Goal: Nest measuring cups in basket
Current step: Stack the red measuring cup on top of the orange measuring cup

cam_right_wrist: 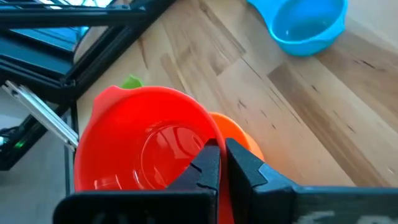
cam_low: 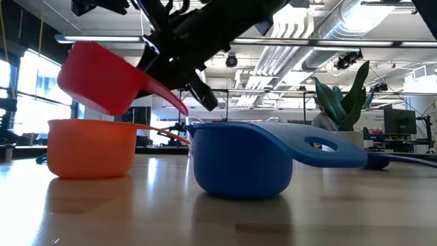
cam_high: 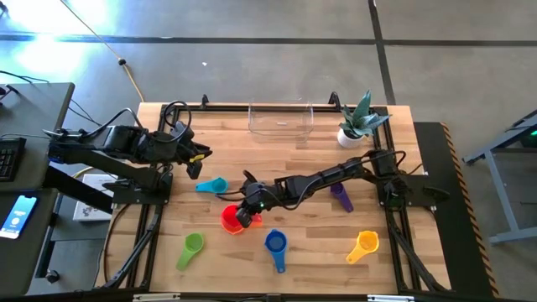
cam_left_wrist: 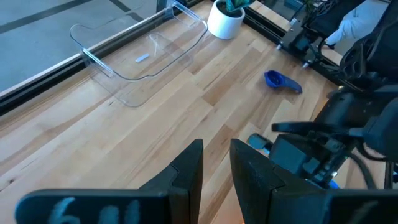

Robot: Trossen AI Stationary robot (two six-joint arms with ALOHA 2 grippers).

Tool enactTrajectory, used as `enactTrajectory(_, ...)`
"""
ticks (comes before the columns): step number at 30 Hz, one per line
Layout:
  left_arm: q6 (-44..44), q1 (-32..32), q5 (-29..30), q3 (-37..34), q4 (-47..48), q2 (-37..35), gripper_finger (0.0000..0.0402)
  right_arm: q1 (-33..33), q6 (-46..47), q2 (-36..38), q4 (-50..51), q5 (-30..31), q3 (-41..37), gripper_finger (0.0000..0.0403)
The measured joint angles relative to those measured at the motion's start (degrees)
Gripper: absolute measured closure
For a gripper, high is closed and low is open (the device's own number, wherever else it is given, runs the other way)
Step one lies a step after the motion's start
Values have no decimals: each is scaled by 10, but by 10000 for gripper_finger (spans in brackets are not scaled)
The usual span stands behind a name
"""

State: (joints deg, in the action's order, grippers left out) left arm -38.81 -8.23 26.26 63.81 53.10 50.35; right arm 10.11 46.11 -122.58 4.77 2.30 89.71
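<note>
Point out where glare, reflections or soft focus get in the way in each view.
High view: bright glare on the floor at upper left; the clear basket barely stands out. Low view: bright windows behind, the red cup and blue cup reflect on the table. Left wrist view: the left gripper is soft. Right wrist view: highlights inside the red cup, held by the right gripper.

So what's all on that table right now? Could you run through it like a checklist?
Surface: wooden table.
Job's things: clear basket holds no cups; right hand holds the red cup above the orange cup; teal, green, blue, yellow and purple cups loose on the table.
Clutter: potted plant.
Hands: left hand open, waiting at the left edge.
Cables: black leads on the left arm.
Surroundings: concrete floor.
</note>
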Motion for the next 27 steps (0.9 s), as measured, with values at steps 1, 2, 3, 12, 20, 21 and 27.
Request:
enactTrajectory(1,0,0,0,0,0,0,332,0,0,-2,4,-1,0,402)
enactTrajectory(2,0,0,0,0,1,0,332,0,0,-2,9,-2,-1,402)
enactTrajectory(3,0,0,0,0,0,0,332,0,0,-3,7,-3,-1,402)
enactTrajectory(12,0,0,0,0,0,0,332,-1,0,-15,4,-8,-1,402)
enactTrajectory(20,0,0,-1,0,1,0,332,-4,-1,-16,10,7,0,384)
enactTrajectory(21,0,0,-2,0,1,0,332,-4,-3,-16,11,7,0,383)
enactTrajectory(27,1,0,-2,0,0,0,332,-4,-16,-16,10,7,0,380)
